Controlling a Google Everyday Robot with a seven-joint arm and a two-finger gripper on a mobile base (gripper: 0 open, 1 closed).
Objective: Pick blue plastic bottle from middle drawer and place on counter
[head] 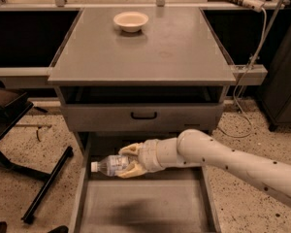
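Observation:
The blue plastic bottle (109, 164), clear with a white cap pointing left and a pale label, lies sideways in my gripper (127, 161), lifted above the open middle drawer (140, 208). My gripper's tan fingers (131, 171) are shut around the bottle's right half. My white arm (223, 157) reaches in from the lower right. The bottle hangs over the drawer's rear left part, just below the grey drawer front with the black handle (144, 115). The counter (150, 45) is the large flat grey top above.
A cream bowl (131, 21) stands at the counter's far middle. Dark side benches flank the cabinet. A black stand's legs (46, 183) lie on the speckled floor at left. A white cable (250, 81) hangs at right.

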